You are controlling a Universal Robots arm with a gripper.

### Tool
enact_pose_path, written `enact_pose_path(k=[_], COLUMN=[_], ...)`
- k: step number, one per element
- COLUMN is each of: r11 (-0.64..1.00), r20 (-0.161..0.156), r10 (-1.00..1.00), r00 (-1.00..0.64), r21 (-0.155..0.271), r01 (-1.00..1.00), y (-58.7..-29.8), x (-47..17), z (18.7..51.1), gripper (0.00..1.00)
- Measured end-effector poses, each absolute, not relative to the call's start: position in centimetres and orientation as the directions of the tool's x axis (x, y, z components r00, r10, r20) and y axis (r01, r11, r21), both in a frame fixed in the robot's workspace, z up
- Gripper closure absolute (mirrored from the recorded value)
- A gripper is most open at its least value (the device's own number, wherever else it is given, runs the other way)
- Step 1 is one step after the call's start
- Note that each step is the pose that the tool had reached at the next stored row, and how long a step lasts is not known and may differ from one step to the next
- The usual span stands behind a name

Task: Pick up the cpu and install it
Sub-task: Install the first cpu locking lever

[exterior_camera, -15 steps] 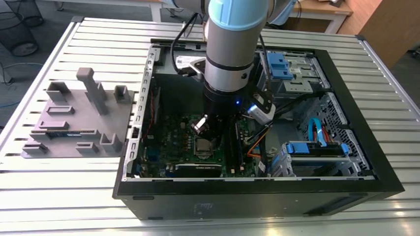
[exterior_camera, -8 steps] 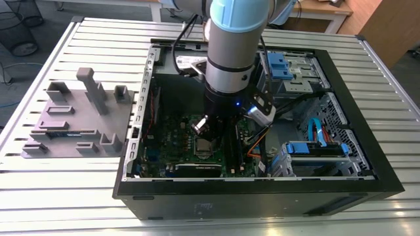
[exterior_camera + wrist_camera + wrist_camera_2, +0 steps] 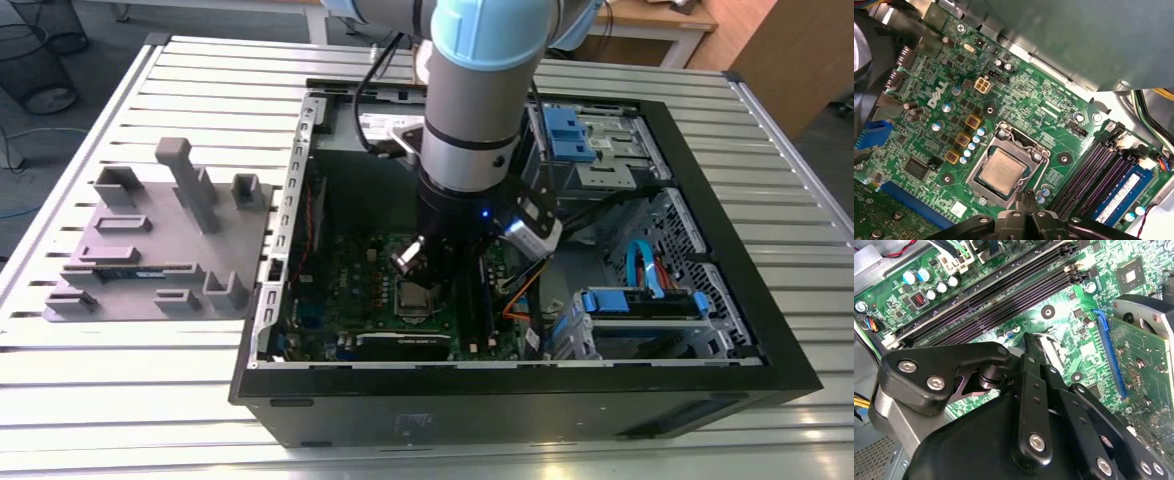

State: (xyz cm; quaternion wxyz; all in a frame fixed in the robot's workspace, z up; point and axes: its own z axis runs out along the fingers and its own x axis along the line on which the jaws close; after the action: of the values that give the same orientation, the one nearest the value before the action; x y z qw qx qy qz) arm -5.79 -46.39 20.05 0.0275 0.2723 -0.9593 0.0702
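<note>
**Chip sits in its socket, arm hanging over the board**

The arm reaches straight down into the open computer case [image 3: 694, 380], which lies on its side on a slatted metal table [image 3: 120, 370]. The gripper [image 3: 1026, 200] hangs just above the green circuit board [image 3: 1019, 95], close over the socket frame [image 3: 1004, 170]. In the first wrist view its two dark fingertips [image 3: 1030, 200] are drawn tight together with no gap that I can see, and nothing is between them. In the second wrist view the black linkage of the gripper [image 3: 1029, 347] narrows to the same closed point above the board.

The cpu [image 3: 1000, 168] lies flat inside the socket frame, its silver top facing up and square to the frame's sides. The fingertips are near the corner of the frame but not touching the chip. In the exterior view the socket [image 3: 418, 297] shows just below the arm's wrist, near the front edge of the board.

Beside the socket run the long dark memory slots [image 3: 1089, 172], one holding a blue memory stick [image 3: 1119, 197]. On the table, off the case's side at the exterior view's left, stands a grey parts holder [image 3: 154, 250].
</note>
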Motion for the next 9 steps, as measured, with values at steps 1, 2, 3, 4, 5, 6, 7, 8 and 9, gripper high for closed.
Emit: enact_pose_path(k=[1,2,3,4,5,6,7,8,9], r11=[0.843,0.844,0.844,0.844,0.844,0.844,0.844,0.844,0.844], r20=[0.091,0.091,0.091,0.091,0.091,0.091,0.090,0.090,0.089], r10=[-0.517,-0.516,-0.516,-0.516,-0.516,-0.516,-0.516,-0.516,-0.516], r00=[-0.851,-0.852,-0.852,-0.852,-0.852,-0.852,-0.852,-0.852,-0.852], r21=[-0.120,-0.120,-0.120,-0.120,-0.120,-0.120,-0.120,-0.120,-0.120], r01=[-0.524,-0.523,-0.523,-0.523,-0.523,-0.523,-0.523,-0.523,-0.523], y=[-46.40,-46.40,-46.40,-46.40,-46.40,-46.40,-46.41,-46.43,-46.47], x=[-5.78,-5.78,-5.78,-5.77,-5.77,-5.77,-5.77,-5.77,-5.78], z=[20.01,19.97,19.96,19.95,19.94,19.92,19.90,19.87,19.84], gripper=[0.89,0.89,0.89,0.89,0.89,0.89,0.89,0.89,0.89])
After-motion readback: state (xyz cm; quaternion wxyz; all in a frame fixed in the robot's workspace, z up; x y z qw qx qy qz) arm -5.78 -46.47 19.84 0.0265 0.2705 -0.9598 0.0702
